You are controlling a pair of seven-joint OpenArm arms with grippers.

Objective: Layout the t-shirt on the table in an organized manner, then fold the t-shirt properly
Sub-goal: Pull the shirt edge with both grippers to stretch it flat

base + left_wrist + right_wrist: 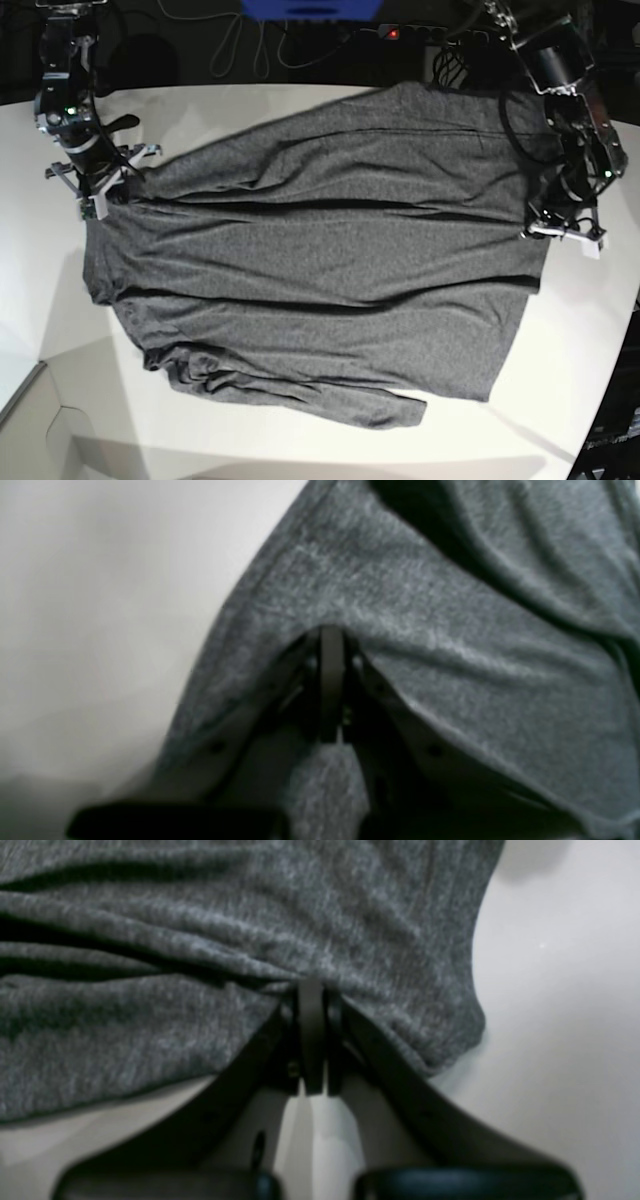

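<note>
Between the two grippers the t-shirt [320,250] stretches across the table [300,445] — left gripper [331,645] and right gripper [311,990] each pinch an edge. Layout seems underway; next, lower and smooth it flat.

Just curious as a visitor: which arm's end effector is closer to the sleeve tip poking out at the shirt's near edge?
Right. The right end effector grips the t-shirt edge on the side of the sleeve tip; the left end effector grips the opposite, farther corner.
</note>
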